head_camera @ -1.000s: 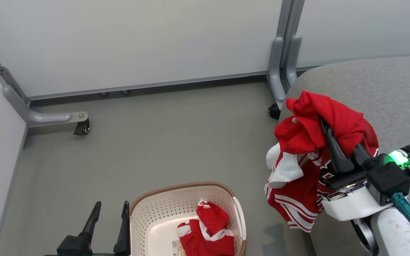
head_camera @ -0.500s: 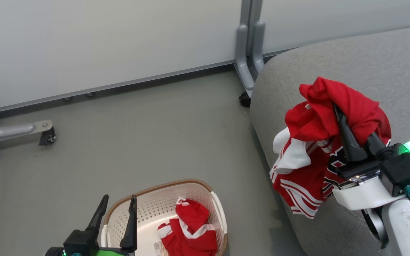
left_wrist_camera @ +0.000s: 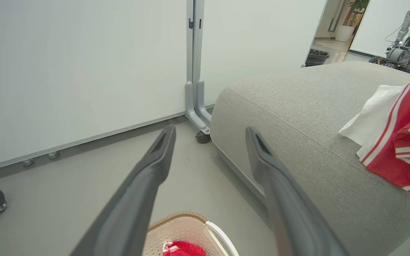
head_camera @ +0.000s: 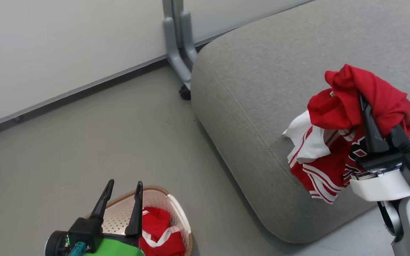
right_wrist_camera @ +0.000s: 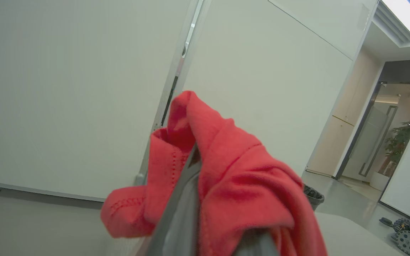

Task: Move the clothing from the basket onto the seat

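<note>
over the near right part of the seat (head_camera: pixel 262 89), right gripper (head_camera: pixel 376 117) clenched on a bunched fold of the jersey (head_camera: pixel 333 113), 1 of 2 red garments. cloth heaped over the fingers (head_camera: pixel 368 131), the rest drooping toward the cushion, white trim and striped hem lowest. contact between hem and grey fabric: cannot tell.

down at the near left, on the floor (head_camera: pixel 66 142), the basket (head_camera: pixel 119 220), with the other garment (head_camera: pixel 158 231) crumpled inside, red with white stripes. close above that basket, left gripper (head_camera: pixel 125 182), jaws spread wide, nothing between them.

judging from the drape: light, thin, wholly limp, probably a little slick, as sports cloth tends to be. nothing to break, no shape of its own.

likely to cling or snag on the long fingers at release, being wrapped round them. best to lower onto the cushion, open wide, then draw back along the fingers' own line.

for the piece in the basket: pinch the topmost red hump, deep enough to catch several layers. avoid a lone edge of trim, apt to slide out. keep clear of the perforated wall and the woven-look rim.
</note>
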### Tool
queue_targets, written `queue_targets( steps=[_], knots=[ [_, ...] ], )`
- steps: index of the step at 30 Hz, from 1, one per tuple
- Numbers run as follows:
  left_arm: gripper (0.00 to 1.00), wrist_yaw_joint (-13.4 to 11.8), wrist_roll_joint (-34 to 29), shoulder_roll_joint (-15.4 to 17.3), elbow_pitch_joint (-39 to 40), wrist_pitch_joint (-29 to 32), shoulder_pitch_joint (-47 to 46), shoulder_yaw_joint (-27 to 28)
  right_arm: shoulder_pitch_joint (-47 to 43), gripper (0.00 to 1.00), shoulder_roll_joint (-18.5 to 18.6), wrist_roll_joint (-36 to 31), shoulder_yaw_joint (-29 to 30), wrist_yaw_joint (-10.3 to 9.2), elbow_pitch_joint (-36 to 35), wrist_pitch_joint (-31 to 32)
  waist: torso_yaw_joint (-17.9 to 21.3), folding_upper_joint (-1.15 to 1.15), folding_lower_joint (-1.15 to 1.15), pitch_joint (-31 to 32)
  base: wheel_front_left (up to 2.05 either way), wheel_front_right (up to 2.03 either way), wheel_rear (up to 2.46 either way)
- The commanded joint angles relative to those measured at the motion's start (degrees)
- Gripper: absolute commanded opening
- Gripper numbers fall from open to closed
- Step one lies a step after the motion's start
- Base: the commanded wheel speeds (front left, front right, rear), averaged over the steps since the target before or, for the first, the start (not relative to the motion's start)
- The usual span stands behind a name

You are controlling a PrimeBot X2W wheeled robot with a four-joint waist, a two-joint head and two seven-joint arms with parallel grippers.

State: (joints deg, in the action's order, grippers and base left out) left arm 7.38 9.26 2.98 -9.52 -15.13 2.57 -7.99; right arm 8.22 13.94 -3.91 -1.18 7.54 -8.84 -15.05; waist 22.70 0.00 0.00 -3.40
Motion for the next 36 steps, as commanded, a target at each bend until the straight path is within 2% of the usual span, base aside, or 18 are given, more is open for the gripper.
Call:
queue_targets(
  steps=[1,10,20,26,36],
  knots=[
    [1.0,0.12,-0.63,0.47,0.31,-0.03,-1.27,-0.17,-0.6,0.0,-0.2,-0.17,0.21,-0.1,-0.45,-0.2,6.06,0.0,0.0,-1.53,0.0,0.0,0.0],
    [1.0,0.12,0.06,1.43,-0.8,-0.03,-5.78,-5.15,-3.31,0.0,-1.85,-0.91,5.51,-0.1,-2.77,-0.2,7.42,0.0,0.0,-3.99,0.0,0.0,0.0],
    [1.0,0.12,0.31,1.63,-1.2,-0.03,-6.92,-6.56,-2.27,0.0,-1.75,-2.04,6.31,-0.1,-3.48,-0.2,7.41,0.0,0.0,-4.62,0.0,0.0,0.0],
    [1.0,0.12,-0.94,1.82,0.01,-0.03,-5.91,-5.56,1.93,0.0,0.77,-1.85,6.05,-0.1,-2.95,-0.2,7.4,0.0,0.0,-6.16,0.0,0.0,0.0],
    [1.0,0.12,-2.9,5.48,2.52,-0.03,-11.38,-8.49,19.87,0.0,7.14,-0.38,8.7,-0.1,-3.77,-0.19,4.69,0.0,0.0,-18.0,0.0,0.0,0.0]
  ],
)
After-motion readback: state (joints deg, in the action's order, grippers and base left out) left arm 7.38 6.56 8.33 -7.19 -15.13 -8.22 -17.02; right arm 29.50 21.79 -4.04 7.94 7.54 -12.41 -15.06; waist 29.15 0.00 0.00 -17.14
